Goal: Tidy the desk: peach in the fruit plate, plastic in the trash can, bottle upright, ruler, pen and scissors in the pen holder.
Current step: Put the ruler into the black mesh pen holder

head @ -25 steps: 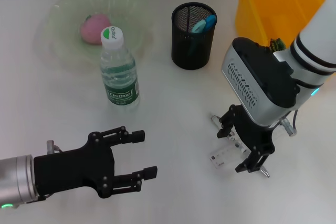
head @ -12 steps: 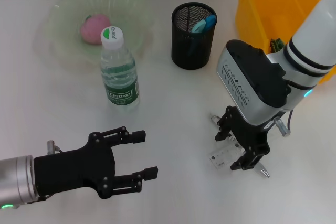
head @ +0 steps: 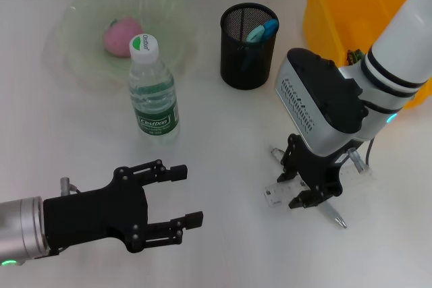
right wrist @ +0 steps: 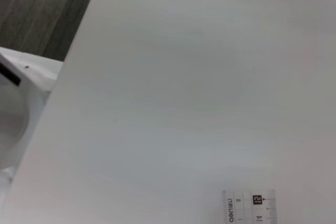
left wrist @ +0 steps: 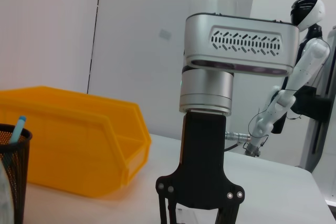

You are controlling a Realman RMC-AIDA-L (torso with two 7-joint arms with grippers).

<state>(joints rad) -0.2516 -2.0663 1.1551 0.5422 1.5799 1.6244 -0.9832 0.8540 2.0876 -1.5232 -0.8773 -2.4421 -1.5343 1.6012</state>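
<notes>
The right gripper [head: 302, 181] points down at the white table [head: 223, 139], in front of the black mesh pen holder [head: 248, 45] and a little to its right; its fingers straddle the clear ruler [head: 278, 193], which lies flat on the table, but whether they grip it cannot be told. A pen [head: 331, 214] lies crossed with the ruler. The pen holder already holds blue-handled scissors [head: 262, 30]. Left of the pen holder, the bottle [head: 152, 92] stands upright, and behind it the peach [head: 121, 35] sits in the green fruit plate [head: 88, 18]. The yellow bin [head: 358, 5] stands right of the holder. The left gripper [head: 179, 197] hovers well forward of the holder, jaws wide apart and empty.
</notes>
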